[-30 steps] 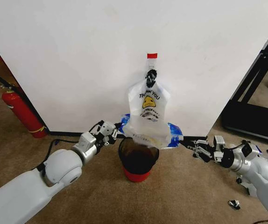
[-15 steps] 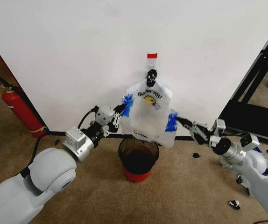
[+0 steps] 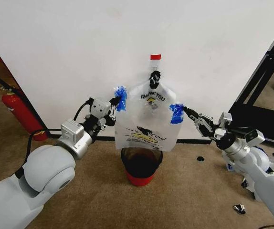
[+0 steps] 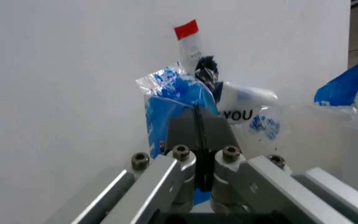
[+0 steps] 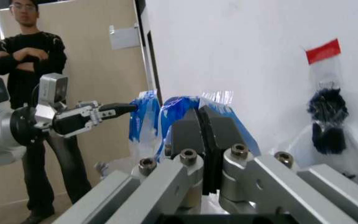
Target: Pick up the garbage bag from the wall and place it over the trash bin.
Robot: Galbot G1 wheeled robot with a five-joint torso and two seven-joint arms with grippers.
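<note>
Above the small round dark trash bin with red base, the left gripper and right gripper each pinch a blue patch of the thin translucent white garbage bag, stretched open and off the black hook, not lowered over the bin

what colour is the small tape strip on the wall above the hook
Red: the small tape strip above the black hook, clearest in the head view.
</note>
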